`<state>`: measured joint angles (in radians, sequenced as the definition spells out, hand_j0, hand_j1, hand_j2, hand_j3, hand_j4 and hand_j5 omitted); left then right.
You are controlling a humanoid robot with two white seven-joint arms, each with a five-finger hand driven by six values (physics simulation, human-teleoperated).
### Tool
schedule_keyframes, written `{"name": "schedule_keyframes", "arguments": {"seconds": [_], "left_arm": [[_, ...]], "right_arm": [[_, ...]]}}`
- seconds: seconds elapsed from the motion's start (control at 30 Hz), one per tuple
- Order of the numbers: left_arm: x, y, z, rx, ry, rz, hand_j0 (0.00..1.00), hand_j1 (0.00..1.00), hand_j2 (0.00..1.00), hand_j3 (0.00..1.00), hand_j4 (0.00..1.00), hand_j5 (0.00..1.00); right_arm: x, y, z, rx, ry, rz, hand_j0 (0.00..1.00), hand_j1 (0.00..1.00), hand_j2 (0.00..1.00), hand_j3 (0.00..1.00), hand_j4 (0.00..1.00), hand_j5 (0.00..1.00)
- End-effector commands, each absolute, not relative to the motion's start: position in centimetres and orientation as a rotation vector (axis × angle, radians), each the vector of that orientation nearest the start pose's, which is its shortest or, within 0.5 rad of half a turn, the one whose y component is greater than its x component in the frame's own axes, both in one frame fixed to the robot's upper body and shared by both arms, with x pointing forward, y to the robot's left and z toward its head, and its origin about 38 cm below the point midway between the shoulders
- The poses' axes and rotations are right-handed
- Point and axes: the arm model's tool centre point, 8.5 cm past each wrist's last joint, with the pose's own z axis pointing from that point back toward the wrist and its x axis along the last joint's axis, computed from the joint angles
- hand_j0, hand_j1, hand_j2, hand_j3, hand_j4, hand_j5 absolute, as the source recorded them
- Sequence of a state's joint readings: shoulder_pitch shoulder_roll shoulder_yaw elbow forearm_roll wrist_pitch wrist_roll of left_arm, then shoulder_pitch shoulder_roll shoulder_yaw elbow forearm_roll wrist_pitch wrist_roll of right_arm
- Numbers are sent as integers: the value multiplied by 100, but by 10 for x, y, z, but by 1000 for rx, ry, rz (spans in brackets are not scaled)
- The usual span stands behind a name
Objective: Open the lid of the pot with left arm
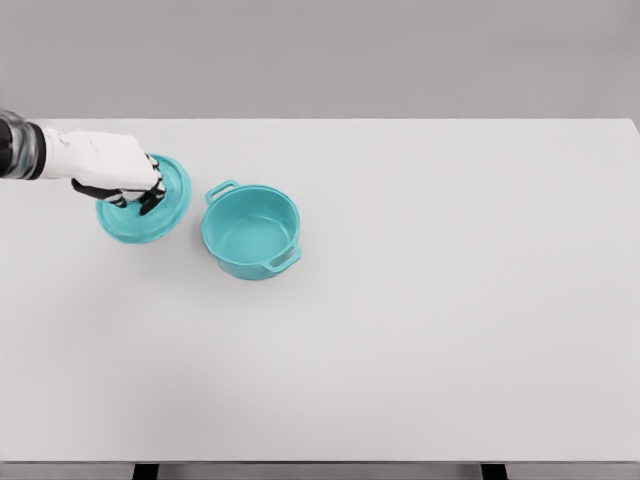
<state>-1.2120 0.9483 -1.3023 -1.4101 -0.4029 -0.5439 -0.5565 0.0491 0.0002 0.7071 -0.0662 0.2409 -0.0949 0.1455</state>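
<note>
The lid [160, 215] is already off the pot [251, 231] and is held tilted just above the table [450, 300], at nine o'clock from it, just beside. The left hand [125, 178] covers it, fingers curled around its middle. Only laying it flat and letting go seem left. The teal pot stands open and empty.

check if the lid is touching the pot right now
Apart. The head view shows a plain strip of bare table between the lid, held left of the pot, and the pot's rim.
</note>
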Motion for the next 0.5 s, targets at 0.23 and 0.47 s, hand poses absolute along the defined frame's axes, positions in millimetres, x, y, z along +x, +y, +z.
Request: {"name": "schedule_keyframes", "arguments": {"seconds": [0.23,0.47], "left_arm": [[468,321,236,-762,1067,3361,84,84,84,84,84,84],[472,324,234,-773,1071,3379,100,100,100,100,100,100]], "right_arm": [[-17,-241,-263,138,1,951,100,100,100,100,100,100],[-17,-241,-263,138,1,951,100,100,100,100,100,100]]}}
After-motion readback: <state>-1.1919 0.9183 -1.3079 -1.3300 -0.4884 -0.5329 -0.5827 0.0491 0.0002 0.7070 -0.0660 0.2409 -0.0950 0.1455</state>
